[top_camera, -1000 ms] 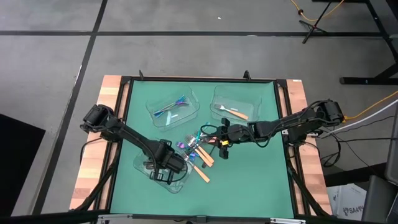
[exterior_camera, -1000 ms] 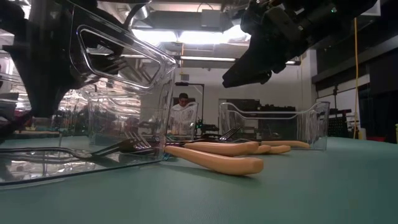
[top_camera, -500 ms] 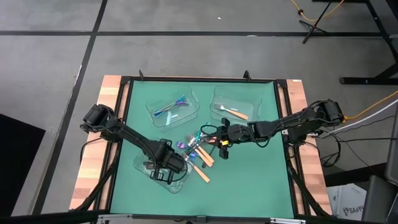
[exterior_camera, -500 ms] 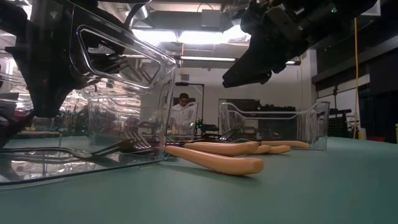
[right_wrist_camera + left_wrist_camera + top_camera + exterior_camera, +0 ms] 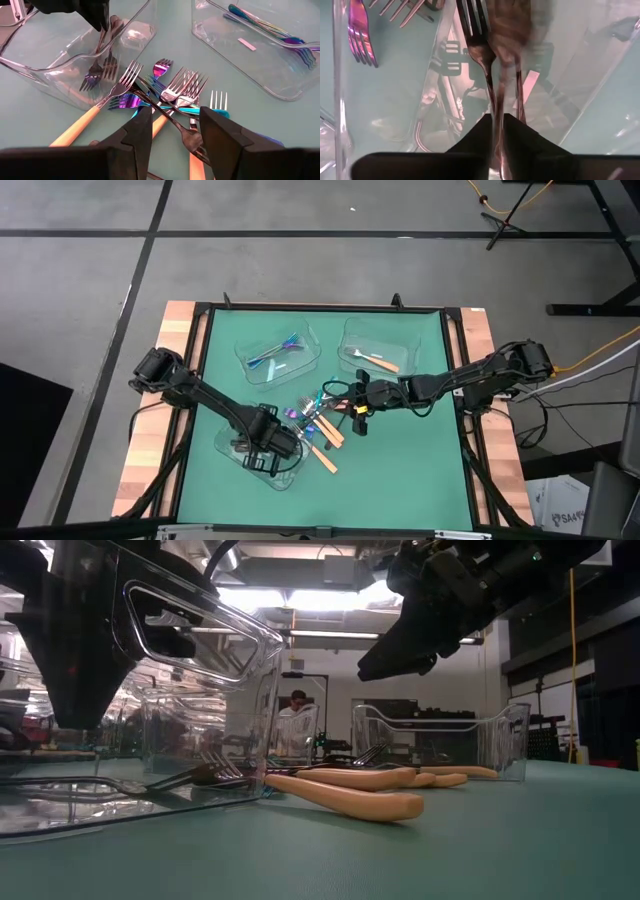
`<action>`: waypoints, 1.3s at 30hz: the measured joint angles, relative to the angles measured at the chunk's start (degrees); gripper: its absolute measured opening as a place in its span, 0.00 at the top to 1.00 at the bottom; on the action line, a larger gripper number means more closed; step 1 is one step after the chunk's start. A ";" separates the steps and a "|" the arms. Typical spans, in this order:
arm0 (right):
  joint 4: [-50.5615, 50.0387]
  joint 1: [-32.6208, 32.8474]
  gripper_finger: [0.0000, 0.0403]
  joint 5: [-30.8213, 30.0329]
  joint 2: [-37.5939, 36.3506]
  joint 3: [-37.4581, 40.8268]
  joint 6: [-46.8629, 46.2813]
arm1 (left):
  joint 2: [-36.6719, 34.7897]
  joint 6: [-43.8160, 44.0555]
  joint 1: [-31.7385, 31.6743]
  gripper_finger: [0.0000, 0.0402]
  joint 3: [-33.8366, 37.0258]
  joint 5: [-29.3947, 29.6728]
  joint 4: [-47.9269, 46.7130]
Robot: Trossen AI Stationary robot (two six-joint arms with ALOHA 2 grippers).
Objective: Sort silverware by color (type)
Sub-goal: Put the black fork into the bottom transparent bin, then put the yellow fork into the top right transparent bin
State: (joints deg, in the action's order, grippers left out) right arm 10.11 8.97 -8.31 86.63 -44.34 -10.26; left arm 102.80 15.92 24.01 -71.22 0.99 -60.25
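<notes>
— Silverware (image 5: 318, 428) is being sorted, yet is anything being changed since a second ago?

— Very little is being altered. The mixed pile is being left untouched at the middle of the desk (image 5: 420, 460), and both arms are being held where they were. Only a slight shift is being seen in the low view around the left gripper (image 5: 272, 442), inside the near-left tray (image 5: 228, 448).

— What is being carried there?

— A dark fork (image 5: 479, 40) is being let go by the left fingers, tines pointing away from the wrist and down into that tray. Other dark forks (image 5: 100, 70) are already being kept in it, so a drop-off is judged to be under way but not yet finished.

— And the right gripper (image 5: 175, 135)?

— It is being held just above the pile, fingers apart and nothing being gripped.

— How is the rest being laid out?

— Iridescent pieces (image 5: 277, 352) are being stored in the far-left tray (image 5: 245, 350), and an orange-handled fork (image 5: 375, 362) in the far-right tray (image 5: 400, 340). In the pile, orange-handled, iridescent and dark pieces are being left crossed over one another, so a good share of the sorting is judged to be outstanding.
</notes>
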 joint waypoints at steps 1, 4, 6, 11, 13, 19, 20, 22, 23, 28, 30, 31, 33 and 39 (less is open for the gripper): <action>0.00 0.00 0.62 -0.01 0.00 0.00 0.00 | 0.00 0.00 0.00 0.87 0.00 0.00 -0.01; 0.00 0.00 0.62 0.00 0.00 0.00 0.00 | 0.00 -0.02 0.00 0.81 0.00 0.00 -0.02; 0.00 0.00 0.62 -0.01 0.00 0.00 0.00 | 0.00 0.00 0.00 0.78 0.00 0.00 -0.02; 0.00 0.00 0.62 0.01 0.00 0.00 -0.85 | 0.00 0.02 0.00 0.75 0.00 0.00 -0.02; 0.00 0.00 0.62 0.03 0.00 0.00 -2.13 | 0.00 0.02 0.00 0.75 0.00 0.00 -0.02; 0.00 0.01 0.62 1.00 0.00 0.00 -7.93 | 0.00 0.01 0.00 0.75 0.00 0.00 -0.02; 0.00 0.01 0.62 1.36 0.00 0.01 -8.94 | 0.00 0.02 0.00 0.75 0.00 0.00 -0.02; 0.00 0.01 0.62 1.88 0.00 0.02 -10.38 | 0.00 0.02 0.00 0.75 0.00 0.02 -0.04; 0.00 0.02 0.62 1.93 0.00 0.02 -10.77 | 0.00 0.02 0.00 0.75 0.00 0.00 -0.03; 0.00 0.02 0.62 1.96 0.00 0.02 -10.54 | 0.00 0.04 0.00 0.75 0.00 0.02 -0.04; 0.00 0.02 0.62 1.96 0.00 0.02 -10.32 | 0.00 0.04 0.00 0.75 0.00 0.00 -0.04; 0.00 0.02 0.62 1.96 0.00 0.02 -10.29 | 0.00 0.04 0.00 0.75 0.00 0.02 -0.04; 0.00 0.00 0.62 1.94 0.00 0.02 -10.29 | 0.00 0.09 0.00 0.75 0.00 0.02 -0.04; 0.00 0.00 0.62 -1.27 0.00 0.02 -10.32 | 0.00 0.17 0.00 0.75 0.00 0.01 -0.04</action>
State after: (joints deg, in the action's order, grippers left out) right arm 10.11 8.97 -9.58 86.63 -44.31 -20.58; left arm 102.80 16.09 24.01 -71.22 1.01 -60.29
